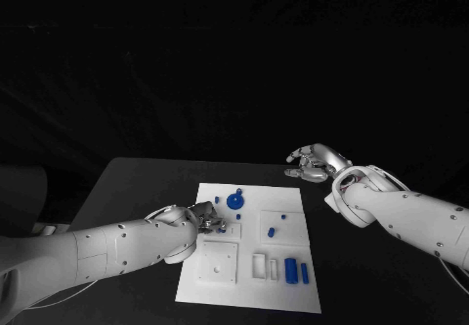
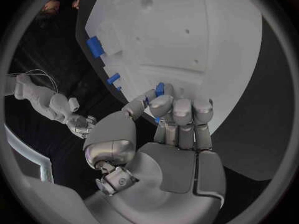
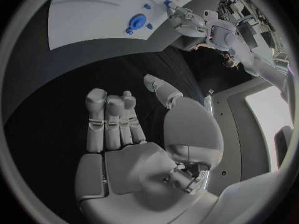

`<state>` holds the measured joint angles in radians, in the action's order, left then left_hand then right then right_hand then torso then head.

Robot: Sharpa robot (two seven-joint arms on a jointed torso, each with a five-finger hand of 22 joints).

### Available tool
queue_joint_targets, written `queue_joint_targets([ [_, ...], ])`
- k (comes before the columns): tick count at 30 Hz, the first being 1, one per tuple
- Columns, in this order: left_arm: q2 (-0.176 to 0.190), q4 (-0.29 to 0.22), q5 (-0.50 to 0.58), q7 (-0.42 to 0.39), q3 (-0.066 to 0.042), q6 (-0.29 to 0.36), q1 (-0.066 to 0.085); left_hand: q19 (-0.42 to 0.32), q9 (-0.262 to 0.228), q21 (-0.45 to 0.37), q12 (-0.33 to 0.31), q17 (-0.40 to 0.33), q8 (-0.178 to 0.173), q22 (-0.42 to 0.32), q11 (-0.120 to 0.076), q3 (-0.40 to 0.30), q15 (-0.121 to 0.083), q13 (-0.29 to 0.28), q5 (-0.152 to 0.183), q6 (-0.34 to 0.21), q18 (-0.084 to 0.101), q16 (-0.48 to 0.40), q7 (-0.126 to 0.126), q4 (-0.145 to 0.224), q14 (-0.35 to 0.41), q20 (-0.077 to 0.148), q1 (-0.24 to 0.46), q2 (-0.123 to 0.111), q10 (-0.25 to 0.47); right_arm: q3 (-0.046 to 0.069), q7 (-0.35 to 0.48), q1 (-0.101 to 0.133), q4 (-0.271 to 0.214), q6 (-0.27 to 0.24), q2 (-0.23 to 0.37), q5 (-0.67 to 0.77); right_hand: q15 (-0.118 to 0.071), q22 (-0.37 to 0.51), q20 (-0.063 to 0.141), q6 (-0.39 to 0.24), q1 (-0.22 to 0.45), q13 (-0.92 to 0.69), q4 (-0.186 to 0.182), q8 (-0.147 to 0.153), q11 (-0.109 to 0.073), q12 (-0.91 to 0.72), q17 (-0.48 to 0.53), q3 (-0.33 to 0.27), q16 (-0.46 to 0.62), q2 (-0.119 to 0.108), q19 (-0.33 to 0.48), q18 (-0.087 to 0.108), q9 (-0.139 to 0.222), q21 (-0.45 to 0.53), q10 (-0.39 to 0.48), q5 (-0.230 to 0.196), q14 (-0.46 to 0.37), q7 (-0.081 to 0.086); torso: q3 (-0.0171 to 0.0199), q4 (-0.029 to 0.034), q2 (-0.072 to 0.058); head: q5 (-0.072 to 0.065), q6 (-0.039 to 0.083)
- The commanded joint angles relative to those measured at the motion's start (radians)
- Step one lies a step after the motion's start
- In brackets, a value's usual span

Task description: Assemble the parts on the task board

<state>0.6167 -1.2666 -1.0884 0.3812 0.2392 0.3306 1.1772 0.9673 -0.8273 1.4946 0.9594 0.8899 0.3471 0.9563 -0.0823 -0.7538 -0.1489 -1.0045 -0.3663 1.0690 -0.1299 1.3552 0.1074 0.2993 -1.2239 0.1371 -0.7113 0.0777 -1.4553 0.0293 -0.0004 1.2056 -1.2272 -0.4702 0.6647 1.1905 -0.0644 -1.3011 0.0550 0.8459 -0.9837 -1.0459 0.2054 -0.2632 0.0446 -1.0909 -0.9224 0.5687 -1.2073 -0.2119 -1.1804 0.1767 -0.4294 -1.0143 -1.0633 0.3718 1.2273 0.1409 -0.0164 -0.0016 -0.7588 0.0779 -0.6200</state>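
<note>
Spanning the lower middle of the head view: black table (image 1: 137, 183), white task board (image 1: 283, 200) lying on it, running from center down toward the bottom edge.

Left arm (image 1: 88, 254) entering from the lower left of the frame, left hand (image 1: 196, 220) at the board's left edge, mid-height. Fingers curled in, pinching a small blue part (image 2: 160, 88) against the thumb; blue piece visible at the fingertips (image 2: 163, 103) in the left wrist view, right over the white board surface.

Right arm (image 1: 411, 220) coming in from the right edge, right hand (image 1: 314, 162) up at center right of the frame, over bare table just beyond the board's upper right corner, apart from it. Fingers loosely apart and slightly bent, gripping nothing; empty palm plain in the right wrist view.

On the board: square raised plate (image 1: 218, 261) at lower left, round blue gear-like part (image 1: 236, 201) near the top, two blue cylinders (image 1: 290, 269) lying side by side at lower right beside a rectangular slot (image 1: 261, 265). Small blue pegs (image 1: 272, 231) in the square block right of center. Whether the pegs stand in holes or lie loose: cannot tell.
</note>
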Motion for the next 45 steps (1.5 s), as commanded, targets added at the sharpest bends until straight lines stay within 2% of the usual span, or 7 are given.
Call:
queue_joint_targets([
  [1, -0.005, -0.001, 0.005, -0.006, 0.001, -0.036, -0.003, 0.003, -0.03, -0.004, 0.002, -0.004, -0.002, 0.001, -0.051, -0.009, -0.085, 0.004, 0.037, 0.169, -0.066, 0.006, -0.13, -0.01, -0.08, 0.132, -0.012, -0.019, 0.044, 0.0, 0.002, 0.0, -0.001, 0.013, 0.0, 0.001, -0.005, -0.001, 0.005, -0.007, -0.008, 0.002, -0.003, -0.004, -0.004, -0.006, 0.001, -0.001, -0.006, 0.003, -0.004, 0.085, -0.002, 0.007, 0.0, 0.004, 0.005, 0.014, -0.0003, 0.0, 0.0, 0.001, 0.0],
  [13, -0.016, 0.006, 0.005, -0.009, 0.001, -0.042, -0.004, 0.008, -0.019, -0.012, 0.005, -0.012, -0.013, -0.002, -0.049, 0.001, -0.083, 0.015, 0.152, 0.18, -0.064, 0.01, -0.129, -0.025, -0.082, 0.127, -0.025, -0.04, 0.041, 0.0, 0.002, 0.0, 0.001, 0.015, -0.002, 0.001, -0.005, -0.002, 0.005, -0.006, -0.008, 0.002, -0.003, -0.004, -0.004, -0.006, 0.001, -0.001, -0.006, 0.003, -0.004, 0.085, -0.001, 0.007, 0.0, 0.004, 0.005, 0.014, -0.0004, 0.0005, 0.0, 0.0, 0.0],
  [30, -0.023, 0.01, 0.0, -0.006, 0.001, -0.06, -0.006, 0.009, -0.011, -0.013, 0.01, -0.014, -0.012, -0.001, -0.049, 0.0, -0.082, 0.017, 0.148, 0.19, -0.063, 0.015, -0.129, -0.025, -0.082, 0.126, -0.032, -0.043, 0.039, 0.0, 0.001, 0.0, 0.001, 0.017, -0.001, 0.001, -0.005, -0.002, 0.005, -0.006, -0.007, 0.003, -0.004, -0.004, -0.004, -0.007, 0.002, -0.001, -0.006, 0.004, -0.004, 0.085, -0.001, 0.007, 0.001, 0.005, 0.005, 0.014, -0.0003, -0.0001, 0.0, -0.003, 0.0],
  [35, -0.025, 0.012, 0.003, -0.004, 0.001, -0.07, -0.006, 0.01, 0.0, -0.016, 0.014, -0.017, -0.013, -0.001, -0.048, 0.006, -0.082, 0.021, 0.236, 0.192, -0.063, 0.017, -0.128, -0.039, -0.081, 0.125, -0.034, -0.055, 0.04, 0.0, 0.002, 0.0, 0.001, 0.019, 0.0, 0.0, -0.005, -0.002, 0.005, -0.006, -0.007, 0.004, -0.004, -0.004, -0.004, -0.007, 0.002, -0.001, -0.006, 0.003, -0.004, 0.085, -0.001, 0.007, 0.001, 0.005, 0.005, 0.014, -0.0004, 0.0002, 0.0, -0.003, -0.002],
  [37, -0.025, 0.012, 0.005, -0.003, 0.001, -0.075, -0.006, 0.01, 0.004, -0.018, 0.015, -0.019, -0.012, 0.0, -0.048, 0.009, -0.082, 0.024, 0.301, 0.193, -0.064, 0.018, -0.128, -0.047, -0.08, 0.125, -0.039, -0.073, 0.04, 0.0, 0.002, 0.0, 0.001, 0.019, 0.0, 0.0, -0.005, -0.002, 0.005, -0.006, -0.007, 0.004, -0.004, -0.004, -0.004, -0.007, 0.002, -0.001, -0.006, 0.003, -0.004, 0.085, -0.001, 0.007, 0.001, 0.005, 0.005, 0.014, -0.0004, 0.0005, 0.0, -0.004, -0.002],
  [41, -0.025, 0.014, 0.007, -0.001, 0.001, -0.079, -0.007, 0.011, 0.007, -0.018, 0.017, -0.021, -0.011, 0.001, -0.047, 0.028, -0.081, 0.026, 0.317, 0.193, -0.064, 0.019, -0.127, -0.058, -0.079, 0.125, -0.035, -0.108, 0.041, 0.0, 0.001, 0.0, 0.001, 0.019, 0.0, 0.0, -0.005, -0.002, 0.005, -0.007, -0.007, 0.004, -0.004, -0.004, -0.004, -0.007, 0.002, -0.002, -0.006, 0.003, -0.004, 0.085, -0.001, 0.007, 0.001, 0.006, 0.005, 0.014, -0.0005, 0.0004, 0.0, -0.004, -0.003],
  [45, -0.026, 0.016, 0.009, 0.0, 0.001, -0.08, -0.007, 0.007, 0.009, -0.018, 0.019, -0.023, -0.009, 0.003, -0.047, 0.094, -0.08, 0.029, 0.314, 0.19, -0.065, 0.021, -0.127, -0.04, -0.076, 0.125, -0.03, -0.103, 0.043, 0.0, 0.001, 0.0, 0.001, 0.019, 0.0, 0.0, -0.005, -0.002, 0.005, -0.007, -0.006, 0.004, -0.004, -0.004, -0.004, -0.007, 0.002, -0.002, -0.006, 0.003, -0.004, 0.085, -0.001, 0.007, 0.001, 0.006, 0.005, 0.014, -0.0004, 0.0002, 0.0, -0.004, -0.003],
])
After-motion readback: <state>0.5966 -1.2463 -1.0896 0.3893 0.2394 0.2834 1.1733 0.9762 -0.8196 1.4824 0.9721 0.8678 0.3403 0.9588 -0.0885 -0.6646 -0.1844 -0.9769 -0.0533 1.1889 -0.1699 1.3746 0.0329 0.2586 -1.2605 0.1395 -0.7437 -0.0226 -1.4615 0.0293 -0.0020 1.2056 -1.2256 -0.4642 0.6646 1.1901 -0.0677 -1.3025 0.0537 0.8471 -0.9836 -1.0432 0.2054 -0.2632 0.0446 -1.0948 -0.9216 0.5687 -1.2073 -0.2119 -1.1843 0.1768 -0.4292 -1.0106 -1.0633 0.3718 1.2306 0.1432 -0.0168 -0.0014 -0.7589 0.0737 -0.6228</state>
